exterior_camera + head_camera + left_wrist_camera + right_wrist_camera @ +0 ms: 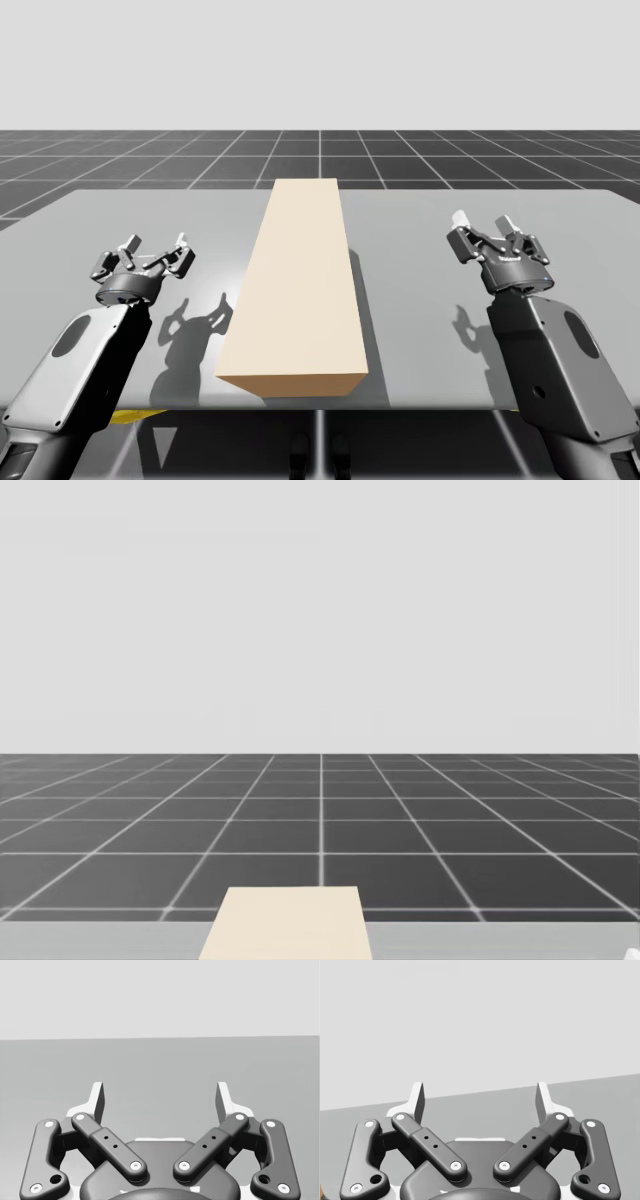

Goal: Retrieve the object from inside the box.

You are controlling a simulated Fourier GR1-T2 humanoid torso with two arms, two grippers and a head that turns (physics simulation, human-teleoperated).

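Jaws apart, left and right | tan box (295,290) between them — on grey table (420,300)

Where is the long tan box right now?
In the high view the long tan box lies lengthwise down the middle of the grey table, between my open left hand and open right hand, touching neither.

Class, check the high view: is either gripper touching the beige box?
No: my left gripper and my right gripper stand open on either side of the beige box, with bare table between.
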